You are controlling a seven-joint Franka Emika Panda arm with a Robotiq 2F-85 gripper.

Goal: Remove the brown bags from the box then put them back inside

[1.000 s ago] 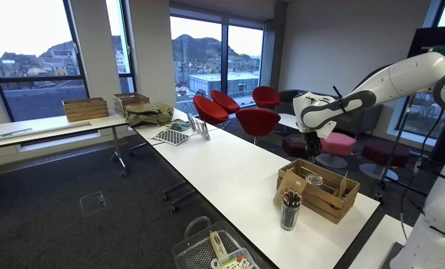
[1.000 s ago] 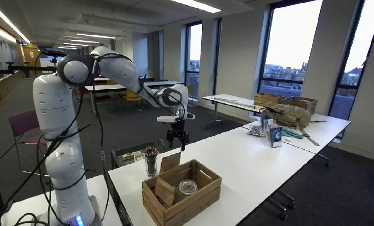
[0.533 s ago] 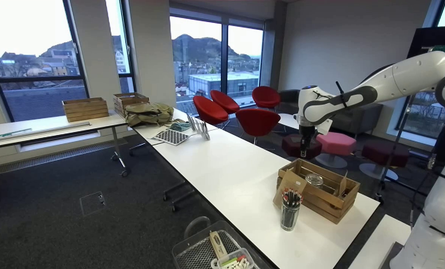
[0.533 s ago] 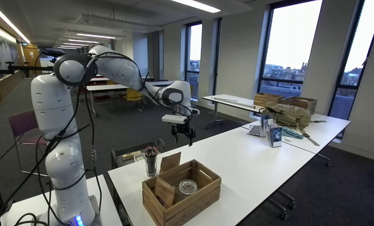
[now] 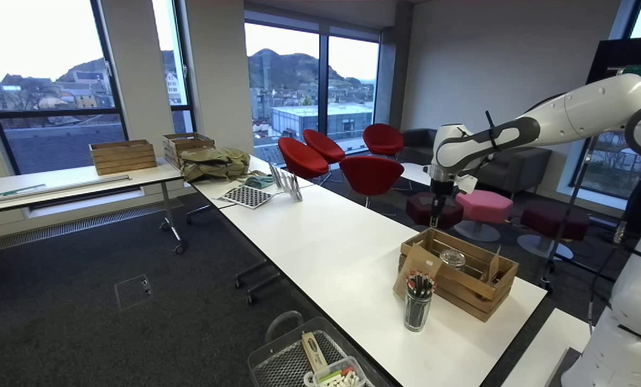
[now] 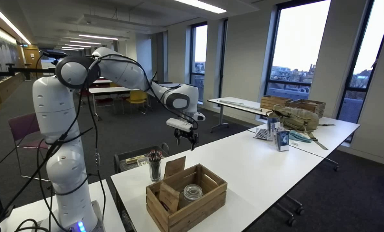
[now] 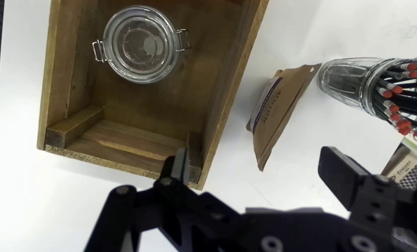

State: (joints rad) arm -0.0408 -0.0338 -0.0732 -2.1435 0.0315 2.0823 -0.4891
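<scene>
Labelled brown paper bag (image 7: 282, 105) stands on the white tabletop (image 6: 259, 183), outside the box, a rectangular brown slatted wooden crate (image 6: 201, 209), just beside its long wall; lean hard to judge. Second brown paper bag (image 6: 169, 196) is inside, at the end nearer the white robot base (image 6: 68, 174), the left end in an exterior view. Round clear glass clip-top jar (image 7: 142, 45) is in the crate too, near the second bag. Clear glass tumbler (image 6: 155, 172) of red-tipped black pencils (image 6: 155, 156) is on the loose bag's other side, very near; contact can't be told. Black two-finger gripper (image 6: 185, 145) hangs high by the crate's end away from the base, jaws spread wide, nothing held. Step, my read: between bags. One out, one in fits half-done removal or half-done return; can't settle it, leaning removal. Next, if removing: cross over the crate to the base end, drop the jaws either side of the second bag's top, miss the jar, pinch, lift clear of the walls. If returning: line up over the loose bag, turn so the jaws straddle its thin top edge, grip, lift over the long wall, set down off the jar. Tumbler probably leaves little room on that side; a sideways nudge could tip it.
</scene>
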